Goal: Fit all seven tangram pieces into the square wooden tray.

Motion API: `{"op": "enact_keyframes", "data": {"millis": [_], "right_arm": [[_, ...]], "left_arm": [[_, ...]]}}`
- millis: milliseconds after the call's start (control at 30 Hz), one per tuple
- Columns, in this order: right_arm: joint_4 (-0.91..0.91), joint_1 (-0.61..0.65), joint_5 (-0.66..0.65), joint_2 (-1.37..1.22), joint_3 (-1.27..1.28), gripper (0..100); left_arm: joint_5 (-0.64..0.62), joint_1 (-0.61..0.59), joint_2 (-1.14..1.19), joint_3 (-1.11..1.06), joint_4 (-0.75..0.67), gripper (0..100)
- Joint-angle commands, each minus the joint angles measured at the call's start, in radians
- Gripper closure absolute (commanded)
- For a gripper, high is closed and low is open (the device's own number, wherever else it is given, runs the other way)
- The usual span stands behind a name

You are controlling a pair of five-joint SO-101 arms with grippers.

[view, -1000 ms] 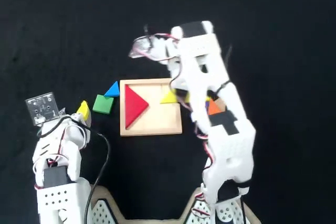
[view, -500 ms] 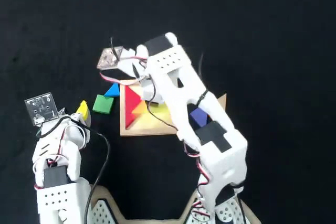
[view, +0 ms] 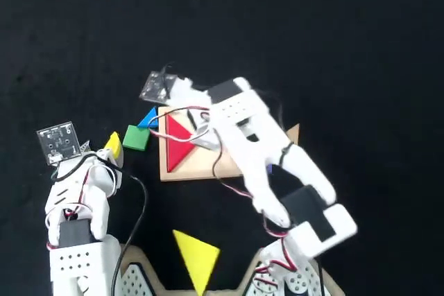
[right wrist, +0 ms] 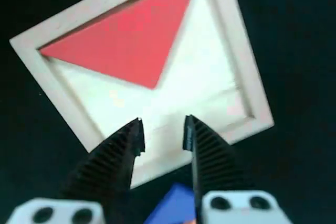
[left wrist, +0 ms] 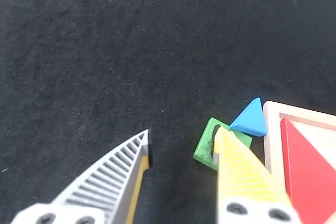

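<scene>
Only one of the seven pieces is in place: the large red triangle point(view: 173, 145) lies flat inside the square wooden tray point(view: 182, 168), against its left side, at the centre-left of the high view. The rest of the tray floor, where it can be seen, is bare. The right arm is stretched across the tray, and the right tool point(right wrist: 163, 129) hangs just above the bare floor with its fingers a little apart and nothing between the tips. A blue piece point(right wrist: 176, 203) shows behind them, beyond the tray rim. The left tool point(left wrist: 181, 135) is also apart and empty, with one finger just beside the green square point(view: 137, 138). This square touches the small blue triangle point(view: 147, 119) left of the tray. A large yellow triangle point(view: 195, 254) lies on the black desk point(view: 361, 67) at the lower edge of the frame, well apart from the tray, and an orange piece point(view: 293, 132) shows behind the right arm. I judge that the step in hand is to fetch a second piece. The next move calls for lifting the right tool off the tray, going to a loose piece and closing on its thin edges. The yellow triangle seems a good choice, as its short side could meet a short side of the red one.
</scene>
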State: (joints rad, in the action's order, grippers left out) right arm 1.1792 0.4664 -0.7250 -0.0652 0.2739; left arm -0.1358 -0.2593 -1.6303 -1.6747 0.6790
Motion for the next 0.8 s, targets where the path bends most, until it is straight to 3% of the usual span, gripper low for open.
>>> {"op": "enact_keyframes", "data": {"millis": [0,200,400,600,667,767], "right_arm": [[0.077,-0.069,-0.005,0.130,-0.044,86.1],[0.221,-0.114,-0.100,0.358,0.038,86.1],[0.247,0.069,-0.140,0.558,0.363,86.1],[0.186,0.241,0.109,0.611,0.493,91.5],[0.186,0.252,0.176,0.611,0.493,98.6],[0.183,0.195,0.213,0.611,0.490,97.4]], "left_arm": [[-0.005,0.013,-0.009,0.028,-0.021,79],[-0.005,0.013,-0.009,0.028,-0.023,79],[-0.005,-0.015,-0.009,0.036,-0.023,80],[-0.005,-0.143,-0.009,0.077,0.043,80],[-0.002,-0.200,-0.009,0.133,0.147,80],[0.098,-0.242,-0.009,0.209,0.330,80]]}}
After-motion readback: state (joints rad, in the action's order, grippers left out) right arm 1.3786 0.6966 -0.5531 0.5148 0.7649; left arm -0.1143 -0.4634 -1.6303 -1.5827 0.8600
